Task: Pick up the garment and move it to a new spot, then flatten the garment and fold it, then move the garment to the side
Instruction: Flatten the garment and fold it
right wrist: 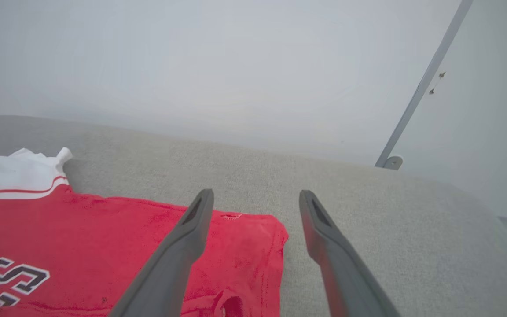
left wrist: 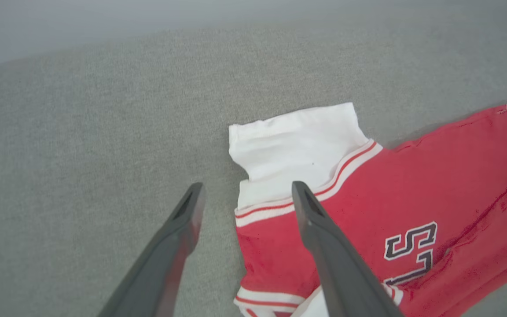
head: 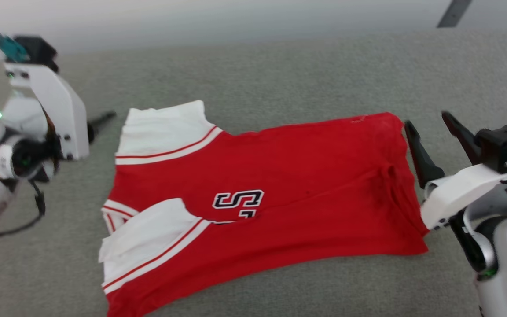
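- Flattening is looking like the step in hand: the large bright red soft jersey shirt with white sleeves and red-striped trim (head: pixel 280 185) is lying spread on a pale grey woven fabric surface (head: pixel 280 66). Its sleeve end is pointing to the robot's left and its hem to the right.
- The left gripper (left wrist: pixel 247 187) is hovering just beside the shirt's far white sleeve, its two long dark fingers standing wide apart and gripping nothing.
- The right gripper (head: pixel 426 119) is hanging just off the shirt's hem edge, jaws likewise spread and empty.
- The shirt's near sleeve is lying doubled over its red body, and creases are gathering close to the hem. Smoothing is probably calling for each gripper to pinch one layer at its own end and draw outward evenly, keeping low so the soft cloth is not bunching.
- Open grey surface is stretching beyond the shirt on its far side and past both ends, giving the arms room to pull. Beyond the shirt's far side the surface is ending at a pale wall (right wrist: pixel 236 66), where a slim grey metal rod (right wrist: pixel 425 83) is leaning.
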